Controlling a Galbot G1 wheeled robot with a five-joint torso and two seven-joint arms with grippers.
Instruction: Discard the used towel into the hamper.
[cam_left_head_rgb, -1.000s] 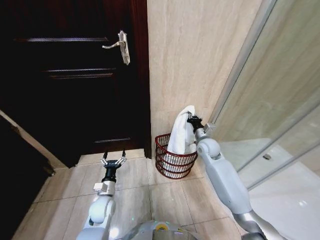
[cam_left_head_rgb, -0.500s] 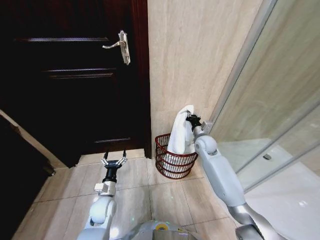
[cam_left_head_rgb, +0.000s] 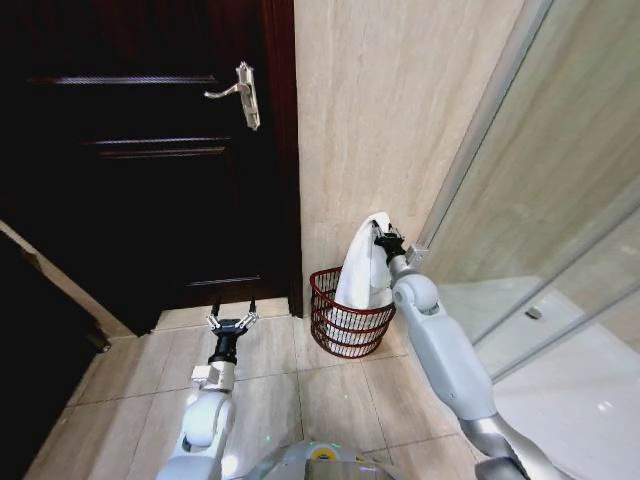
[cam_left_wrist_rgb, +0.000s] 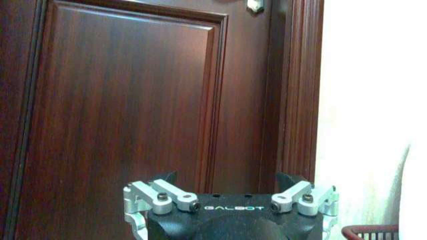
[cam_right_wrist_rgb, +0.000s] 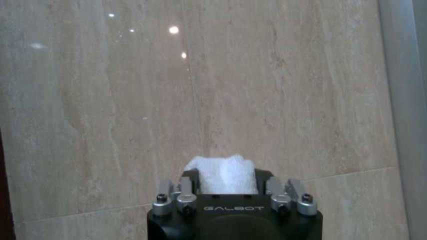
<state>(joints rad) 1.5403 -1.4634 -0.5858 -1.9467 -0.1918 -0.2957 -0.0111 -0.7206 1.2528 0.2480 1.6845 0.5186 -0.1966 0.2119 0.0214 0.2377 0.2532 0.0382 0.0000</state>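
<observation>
Here one towel (cam_left_head_rgb: 365, 265) hangs over one hamper (cam_left_head_rgb: 345, 325)

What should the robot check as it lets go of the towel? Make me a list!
1. Right gripper holds the towel: no, it is already opening; white cloth sits between its fingers.
2. Towel over the hamper: ok, its lower end hangs inside the rim.
3. Hamper upright on the floor by the wall: ok.
4. Towel clear of the hamper's rim all round: cannot tell.
5. Left gripper out of the way: ok, open, low near the door.
</observation>
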